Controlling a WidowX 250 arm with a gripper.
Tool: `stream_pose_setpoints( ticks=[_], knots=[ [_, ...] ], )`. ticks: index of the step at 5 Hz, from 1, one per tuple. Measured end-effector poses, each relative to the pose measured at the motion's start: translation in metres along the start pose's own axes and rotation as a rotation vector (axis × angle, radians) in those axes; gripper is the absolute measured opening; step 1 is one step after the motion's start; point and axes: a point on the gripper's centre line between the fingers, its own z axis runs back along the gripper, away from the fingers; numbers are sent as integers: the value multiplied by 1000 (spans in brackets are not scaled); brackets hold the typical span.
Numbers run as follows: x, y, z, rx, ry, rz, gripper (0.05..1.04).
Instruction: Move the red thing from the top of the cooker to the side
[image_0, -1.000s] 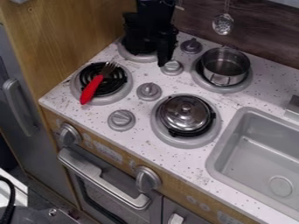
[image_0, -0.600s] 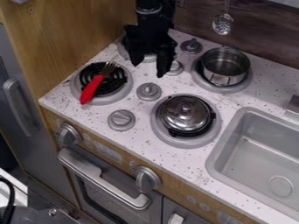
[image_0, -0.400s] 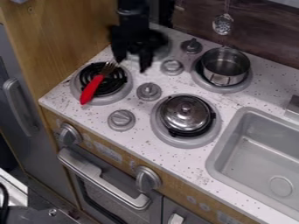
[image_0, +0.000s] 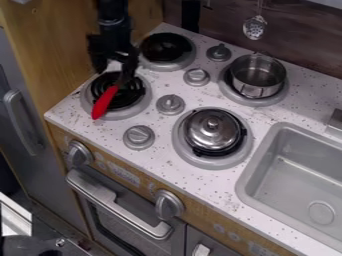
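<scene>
The black hand (image_0: 113, 72) is open with nothing in it, and the red fork (image_0: 105, 102) lies on the burner (image_0: 145, 102) near the counter's (image_0: 160, 159) front left corner, handle pointing away from the hand

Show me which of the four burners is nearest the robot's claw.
The leftmost burner, the only one with a red-handled fork lying across it; the gripper hangs near its far edge.

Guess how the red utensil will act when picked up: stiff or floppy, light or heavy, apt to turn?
Its straight handle suggests the utensil is stiff. Being slim, it's probably light. It lies slantwise across the burner, handle over the rim, so an off-centre nudge could swivel it.
</scene>
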Motion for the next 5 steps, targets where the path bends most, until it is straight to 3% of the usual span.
stream_pose_setpoints(
  ticks=[1, 2, 3, 4, 5],
  knots=[
    [-14, 12, -13, -12, 14, 53, 1000],
    [-12, 5, -35, -61, 38, 59, 997],
    [-13, 7, -36, -54, 44, 66, 982],
    [-17, 5, -35, -59, 74, 52, 882],
    [-17, 4, -36, -52, 78, 43, 609]
  ],
)
